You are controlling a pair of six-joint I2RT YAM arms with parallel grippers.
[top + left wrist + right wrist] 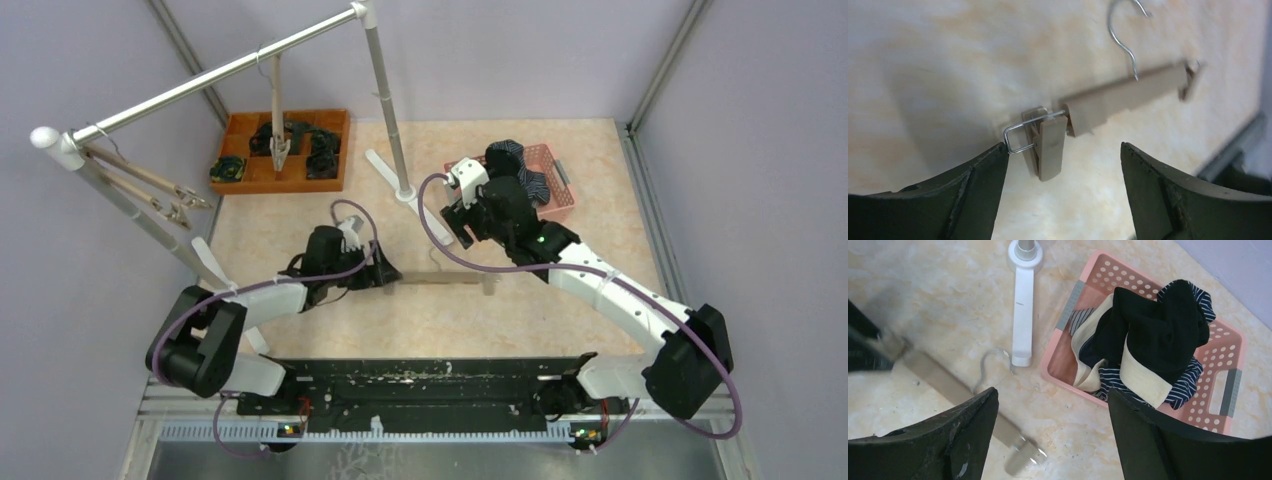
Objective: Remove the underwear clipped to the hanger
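Underwear lies heaped in the pink basket at the far right of the desk: black cloth on top, navy-striped pieces under it, and a wide beige waistband hanging over the front. None of it hangs from anything that I can see.

The hanger lies flat on the desk between the two arms, its wire hook pointing away from them. Its beam is bare, and the clip at the nearer end holds no cloth.

The left tool hovers low over that clip with its fingers spread wide, one on each side, gripping nothing. One fingertip sits right at the clip's wire loop. The right tool is also spread and empty, and it hangs above the desk between the hanger and the basket.

Up on the rail, one more hanger dangles over the orange tray, and two others hang at the left end. They look bare, though the one over the tray is too small for me to tell.

By my reckoning the work is barely begun. The underwear still has to be clipped to the hanger, and the hanger hung on the rail.
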